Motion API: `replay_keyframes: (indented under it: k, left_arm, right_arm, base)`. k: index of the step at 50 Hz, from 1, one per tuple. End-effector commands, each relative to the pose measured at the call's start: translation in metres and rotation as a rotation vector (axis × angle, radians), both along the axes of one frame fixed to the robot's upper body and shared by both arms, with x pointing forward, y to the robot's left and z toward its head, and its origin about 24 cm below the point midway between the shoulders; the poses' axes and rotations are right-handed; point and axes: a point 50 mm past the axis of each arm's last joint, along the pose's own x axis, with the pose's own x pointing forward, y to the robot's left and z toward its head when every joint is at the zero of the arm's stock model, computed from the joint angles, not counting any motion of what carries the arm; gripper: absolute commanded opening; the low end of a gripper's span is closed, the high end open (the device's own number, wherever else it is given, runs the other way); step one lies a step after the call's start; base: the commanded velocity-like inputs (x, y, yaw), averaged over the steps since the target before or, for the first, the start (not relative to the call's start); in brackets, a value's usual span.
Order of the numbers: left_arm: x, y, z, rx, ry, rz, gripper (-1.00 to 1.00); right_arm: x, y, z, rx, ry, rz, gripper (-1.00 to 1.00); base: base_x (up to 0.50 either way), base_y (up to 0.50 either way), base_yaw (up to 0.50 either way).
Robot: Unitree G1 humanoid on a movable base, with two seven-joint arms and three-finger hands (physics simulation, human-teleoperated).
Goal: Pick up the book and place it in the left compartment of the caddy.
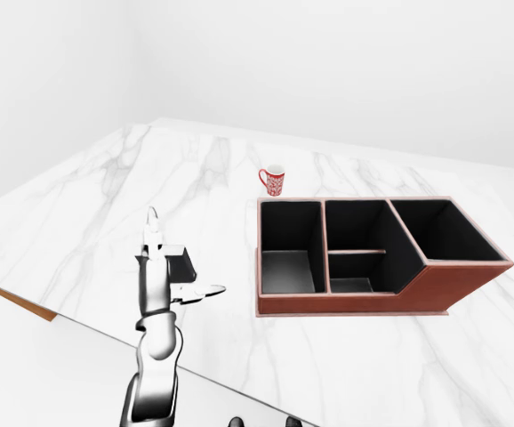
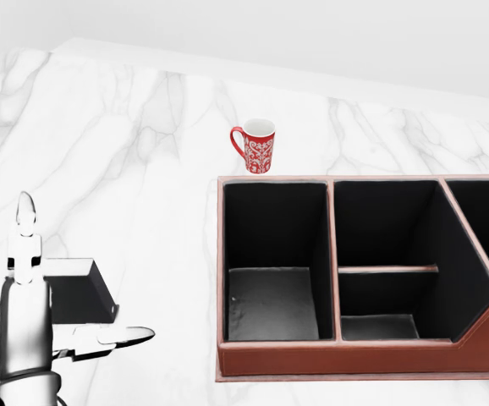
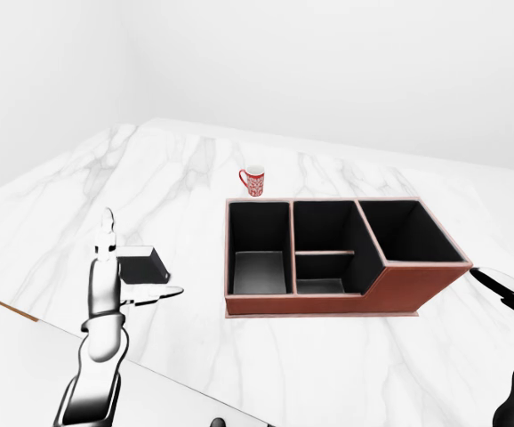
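While the book (image 2: 77, 292) stands upright on the marble surface (image 2: 143, 152) at lower left of the head view, the left robot hand (image 2: 37, 317) stands beside it with fingers spread, gripping nothing. Pickup and placement both remain. The caddy (image 2: 363, 359) sits at right, its left compartment (image 2: 274, 262) empty; bare marble lies between. The right robot hand (image 3: 510, 289) is partly visible, its state unclear.
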Motion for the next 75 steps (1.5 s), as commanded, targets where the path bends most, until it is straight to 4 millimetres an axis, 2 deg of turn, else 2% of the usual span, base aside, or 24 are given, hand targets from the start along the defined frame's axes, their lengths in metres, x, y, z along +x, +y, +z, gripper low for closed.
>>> replay_keyframes:
  k: [1,10,20,40,57,75]
  left_arm:
    - [-0.004,0.008,0.008,0.238,-0.044,0.184,1.00]
    - [-0.008,0.005,0.015,0.409,-0.097,0.281,1.00]
    - [-0.005,0.001,0.009,0.554,-0.110,0.315,1.00]
    - [0.003,-0.013,0.002,0.841,-0.119,0.269,1.00]
    - [0.009,-0.020,-0.010,0.947,-0.093,0.221,1.00]
    - [0.011,-0.023,-0.014,0.983,-0.083,0.203,1.00]
  right_arm:
    - [0.001,0.000,-0.002,0.004,0.009,0.001,1.00]
    - [0.002,0.000,-0.003,0.006,0.013,0.000,1.00]
    - [0.001,0.000,-0.002,0.004,0.008,-0.001,1.00]
    - [0.002,0.000,-0.003,0.001,0.014,0.000,1.00]
    - [0.002,0.000,-0.002,-0.005,0.019,-0.010,1.00]
    - [0.003,0.000,-0.002,-0.009,0.028,-0.020,1.00]
  base:
    - [0.00,0.00,0.00]
    - [0.00,0.00,0.00]
    - [0.00,0.00,0.00]
    - [0.00,0.00,0.00]
    - [0.00,0.00,0.00]
    - [0.00,0.00,0.00]
